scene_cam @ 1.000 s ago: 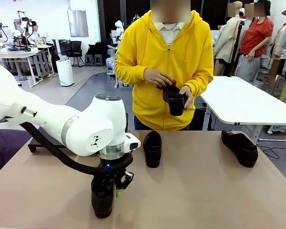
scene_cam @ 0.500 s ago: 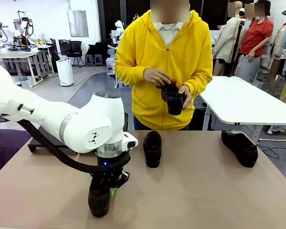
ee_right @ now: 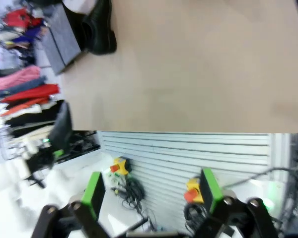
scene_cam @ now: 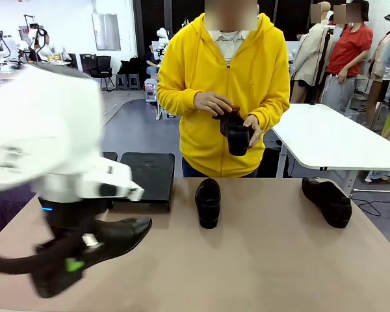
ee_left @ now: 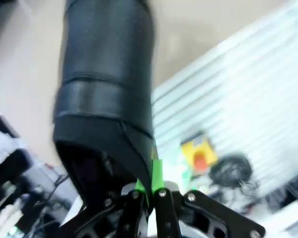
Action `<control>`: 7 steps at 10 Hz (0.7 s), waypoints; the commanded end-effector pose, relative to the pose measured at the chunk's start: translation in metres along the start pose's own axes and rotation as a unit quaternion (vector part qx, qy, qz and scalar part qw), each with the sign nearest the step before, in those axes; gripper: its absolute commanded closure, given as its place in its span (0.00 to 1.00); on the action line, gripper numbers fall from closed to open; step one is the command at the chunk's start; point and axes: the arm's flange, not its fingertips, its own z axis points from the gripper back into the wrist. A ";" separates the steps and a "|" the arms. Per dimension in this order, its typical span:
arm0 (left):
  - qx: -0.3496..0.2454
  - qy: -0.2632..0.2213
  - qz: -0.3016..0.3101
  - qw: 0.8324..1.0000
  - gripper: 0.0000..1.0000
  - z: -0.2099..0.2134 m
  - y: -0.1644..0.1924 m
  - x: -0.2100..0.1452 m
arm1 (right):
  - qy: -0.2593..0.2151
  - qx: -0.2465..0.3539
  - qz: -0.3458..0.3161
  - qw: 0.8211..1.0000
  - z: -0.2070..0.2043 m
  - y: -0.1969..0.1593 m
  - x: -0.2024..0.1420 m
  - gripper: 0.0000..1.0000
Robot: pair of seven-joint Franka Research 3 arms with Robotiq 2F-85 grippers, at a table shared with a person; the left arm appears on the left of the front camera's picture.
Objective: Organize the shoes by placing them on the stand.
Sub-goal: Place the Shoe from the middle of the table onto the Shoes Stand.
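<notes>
The left gripper (ee_left: 150, 186) is clamped on the back rim of one held loafer (scene_cam: 114, 239). Its green pads (ee_left: 156, 172) are pressed together on the leather edge of the opening, and the shoe's glossy upper runs away from the fingers in the wrist view. From the front this arm and its load are smeared by motion. The held loafer sits on the robot's side of the stand (scene_cam: 146, 174), apart from it and tilted, its toe pointing to the right, and its sole is clear of the table (scene_cam: 279, 260). The stand, a low black sloped panel, lies at the far left of the table. A second loafer (scene_cam: 208, 202) rests on the table just right of the stand, toe towards the robot. A third loafer (scene_cam: 327, 201) lies well to the right of the stand, near the far edge. Beyond the table, above and to the right of the stand, a person in a yellow hoodie (scene_cam: 227, 71) holds a fourth loafer (scene_cam: 237, 135) at the waist, with one hand (scene_cam: 212, 104) on top of it and the other hand (scene_cam: 254, 125) at its side. The right gripper (ee_right: 151, 192) has its jaws spread wide with nothing between them, off the table's near edge and well away from the stand
</notes>
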 end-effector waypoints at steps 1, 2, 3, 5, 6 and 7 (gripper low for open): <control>0.022 -0.029 0.058 0.998 1.00 0.024 0.058 -0.050 | 0.003 -0.008 0.008 1.000 0.004 -0.001 -0.001 0.00; 0.020 -0.031 0.095 0.995 1.00 0.015 0.086 -0.066 | 0.003 -0.008 0.008 1.000 0.004 -0.001 -0.001 0.00; 0.002 -0.020 0.145 0.989 1.00 -0.001 0.111 -0.077 | 0.003 -0.008 0.008 1.000 0.004 -0.001 -0.001 0.00; -0.060 -0.015 0.232 0.971 1.00 -0.039 0.148 -0.095 | 0.003 -0.008 0.008 1.000 0.004 -0.001 -0.001 0.00; -0.074 -0.030 0.323 0.943 1.00 -0.045 0.158 -0.101 | 0.003 -0.008 0.008 1.000 0.004 -0.001 -0.001 0.00; -0.034 -0.002 0.195 0.980 1.00 0.002 0.146 -0.096 | 0.003 -0.008 0.008 1.000 0.004 -0.001 -0.001 0.00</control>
